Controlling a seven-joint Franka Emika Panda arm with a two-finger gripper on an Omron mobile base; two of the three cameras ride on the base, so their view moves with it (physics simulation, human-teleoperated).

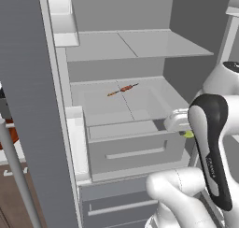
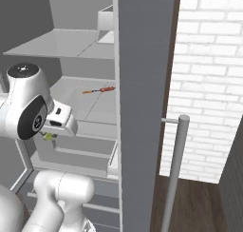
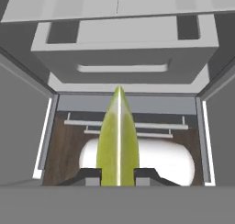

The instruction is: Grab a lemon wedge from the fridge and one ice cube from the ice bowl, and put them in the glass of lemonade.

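Gripper (image 3: 117, 175) pinching the lemon wedge (image 3: 118, 140) between narrowly set fingertips (image 3: 91, 175), at the bottom centre of the hand view; wedge standing pointed end away from the camera, likely so the thin edges sit flat against the pads. In the left base view, showing as a small yellow-green speck (image 1: 188, 134) at right of centre, under the hand, just outside the fridge (image 1: 140, 105). Hanging clear of the pale shelves, apparently ready for carrying toward the drink. Lying on the middle shelf (image 1: 102, 101), above centre: a thin reddish skewer-like item (image 1: 123, 89), untouched. Standing open on both sides: doors, one at far left of the left base view (image 1: 28, 105).

Counting: one wedge, one skewer-like item, two shelves, two lower drawers (image 1: 135, 152).
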